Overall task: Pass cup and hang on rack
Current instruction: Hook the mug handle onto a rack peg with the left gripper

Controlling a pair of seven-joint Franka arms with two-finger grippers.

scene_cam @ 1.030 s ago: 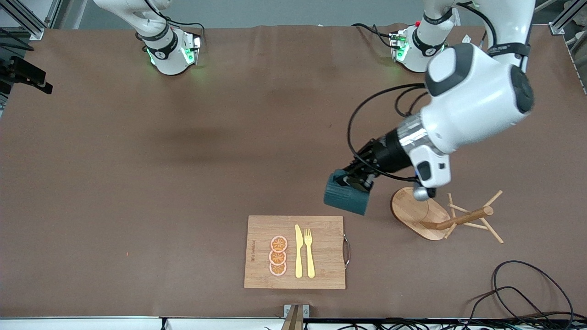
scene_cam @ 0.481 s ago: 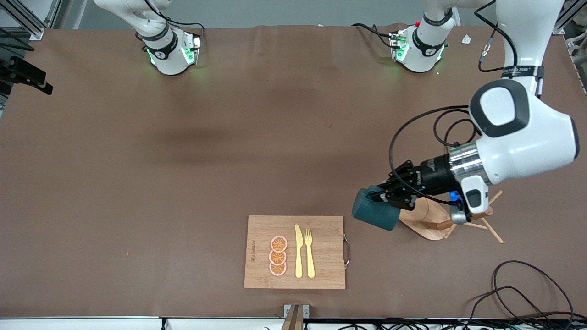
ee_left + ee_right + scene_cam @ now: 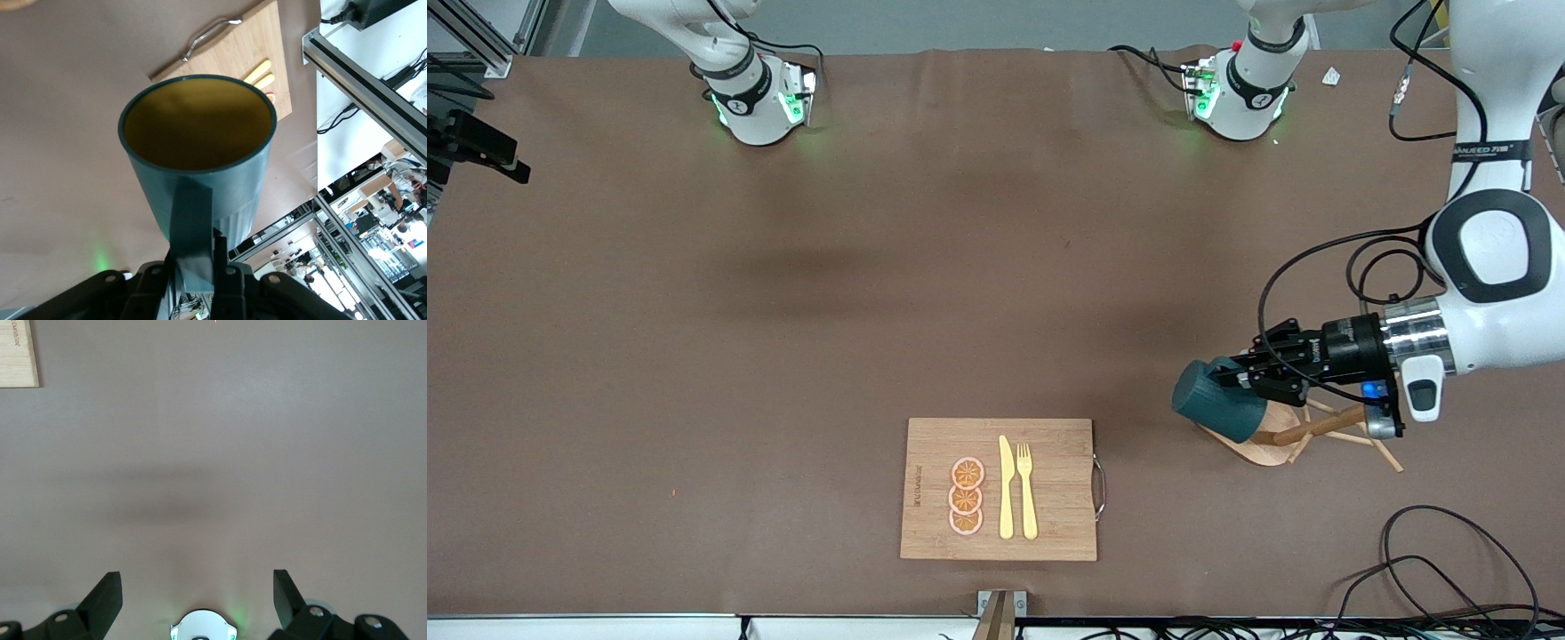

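Teal cup (image 3: 1216,402) over rack (image 3: 1272,437)

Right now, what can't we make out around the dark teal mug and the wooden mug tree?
- Front view: the wooden mug tree's oval base and post bottom, partly covered by the dark teal mug and the left gripper.
- Left wrist view: the mug's handle tip, buried between the fingers; the tree is mostly out of frame.
- Right gripper: partly off the front view; only its open fingers show over bare table.

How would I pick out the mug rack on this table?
Start at the bamboo cutting board near the front camera, then look toward the left arm's end of the table. The rack is there, under the teal cup held by the left gripper. Only it has an oval base with thin pegs.
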